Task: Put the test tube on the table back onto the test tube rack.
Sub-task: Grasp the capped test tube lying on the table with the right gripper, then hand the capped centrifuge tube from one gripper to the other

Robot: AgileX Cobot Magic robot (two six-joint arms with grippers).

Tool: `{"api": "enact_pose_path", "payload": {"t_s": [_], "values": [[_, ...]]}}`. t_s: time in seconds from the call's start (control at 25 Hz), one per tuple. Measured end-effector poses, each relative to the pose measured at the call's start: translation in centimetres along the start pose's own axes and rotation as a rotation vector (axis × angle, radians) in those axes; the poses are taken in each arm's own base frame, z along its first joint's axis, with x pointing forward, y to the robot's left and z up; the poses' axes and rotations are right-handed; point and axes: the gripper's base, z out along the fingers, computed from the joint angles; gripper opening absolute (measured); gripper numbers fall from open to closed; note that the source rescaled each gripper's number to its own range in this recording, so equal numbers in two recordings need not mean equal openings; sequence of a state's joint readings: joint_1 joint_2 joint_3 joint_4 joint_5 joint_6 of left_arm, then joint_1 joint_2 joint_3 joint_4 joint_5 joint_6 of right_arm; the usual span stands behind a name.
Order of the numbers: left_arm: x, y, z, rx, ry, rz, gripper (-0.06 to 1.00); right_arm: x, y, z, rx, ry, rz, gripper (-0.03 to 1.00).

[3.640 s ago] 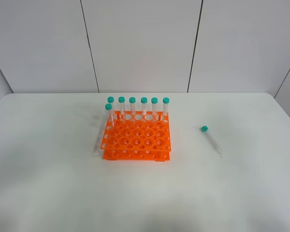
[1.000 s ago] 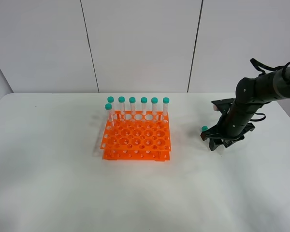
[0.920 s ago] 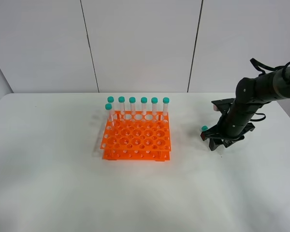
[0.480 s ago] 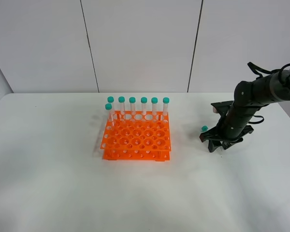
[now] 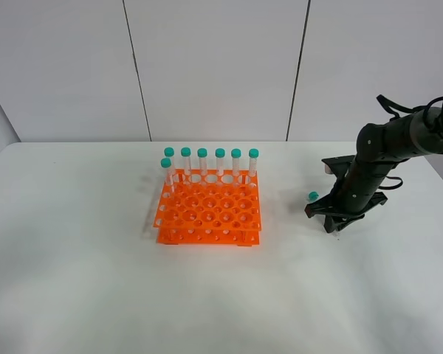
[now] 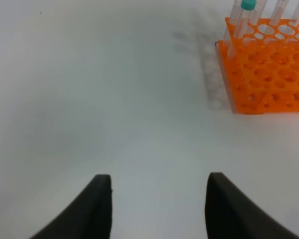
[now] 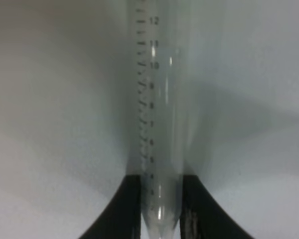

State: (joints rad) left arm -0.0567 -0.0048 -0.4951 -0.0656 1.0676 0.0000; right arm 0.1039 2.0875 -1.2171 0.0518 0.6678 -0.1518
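Note:
The test tube [image 7: 159,99], clear with graduation marks, lies on the white table [image 5: 96,280] right of the rack. In the exterior high view only its teal cap [image 5: 312,195] shows beside the arm. My right gripper [image 7: 159,201] is shut on the tube near its pointed end, its black fingers [image 7: 127,209] pressing both sides; from above it sits low at the table [image 5: 334,221]. The orange test tube rack [image 5: 209,214] stands mid-table, also seen in the left wrist view [image 6: 269,74]. My left gripper [image 6: 159,209] hangs open over bare table, left of the rack.
Several teal-capped tubes [image 5: 220,162] stand along the rack's back row and one at its back-left corner [image 6: 244,20]. Grey wall panels rise behind the table's far edge. The right arm's cables [image 5: 406,110] hang near the table's right edge.
My right gripper's fingers have closed onto the test tube on the table. The arm has come well down, to the table top. The left gripper and the rack have not moved.

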Motion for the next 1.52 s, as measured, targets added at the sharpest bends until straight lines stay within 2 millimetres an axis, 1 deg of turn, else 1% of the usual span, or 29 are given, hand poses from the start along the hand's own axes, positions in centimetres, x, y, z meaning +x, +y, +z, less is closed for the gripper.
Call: {"api": "enact_pose_path", "payload": {"t_s": [0.36,0.44,0.52,0.56,0.6,0.72,0.8,0.92,1.0,1.04,1.12,1.2,1.36,1.44,1.52], "values": [[0.0,0.0,0.0,0.000,0.000,0.000,0.72,0.2,0.0,-0.2,-0.001,0.025,-0.023,0.01],[0.0,0.0,0.0,0.000,0.000,0.000,0.72,0.4,0.0,-0.5,0.003,0.039,-0.039,0.01],[0.0,0.0,0.0,0.000,0.000,0.000,0.72,0.5,0.0,-1.6,0.008,0.029,-0.050,0.01],[0.0,0.0,0.0,0.000,0.000,0.000,0.72,0.4,0.0,-2.4,0.011,0.009,-0.056,0.01],[0.0,0.0,0.0,0.000,0.000,0.000,0.72,0.2,0.0,-3.6,0.016,-0.025,-0.059,0.01],[0.0,0.0,0.0,0.001,0.000,0.000,0.72,-0.1,0.1,-7.6,0.033,-0.153,-0.066,0.01],[0.0,0.0,0.0,0.001,0.000,0.000,0.72,-0.2,0.3,-10.6,0.037,-0.257,-0.058,0.01],[0.0,0.0,0.0,0.001,0.000,0.000,0.72,0.2,0.7,-14.6,0.029,-0.386,-0.065,0.01],[0.0,0.0,0.0,0.001,0.000,0.000,0.72,0.7,1.0,-16.7,0.022,-0.442,-0.081,0.01],[0.0,0.0,0.0,0.001,0.000,0.000,0.72,1.0,1.1,-17.7,0.021,-0.461,-0.088,0.01],[0.0,0.0,0.0,0.001,0.000,0.000,0.72,1.9,1.3,-18.9,0.025,-0.487,-0.103,0.01],[0.0,0.0,0.0,0.001,0.000,0.000,0.72,3.0,1.4,-19.5,0.034,-0.510,-0.110,0.01],[0.0,0.0,0.0,0.001,0.000,0.000,0.72,5.9,1.5,-19.3,0.072,-0.559,-0.120,0.01],[0.0,0.0,0.0,0.001,0.000,0.000,0.72,7.8,1.6,-18.6,0.078,-0.565,-0.112,0.01],[0.0,0.0,0.0,0.001,0.000,0.000,0.72,9.8,1.8,-18.3,0.077,-0.591,-0.100,0.01]]}}
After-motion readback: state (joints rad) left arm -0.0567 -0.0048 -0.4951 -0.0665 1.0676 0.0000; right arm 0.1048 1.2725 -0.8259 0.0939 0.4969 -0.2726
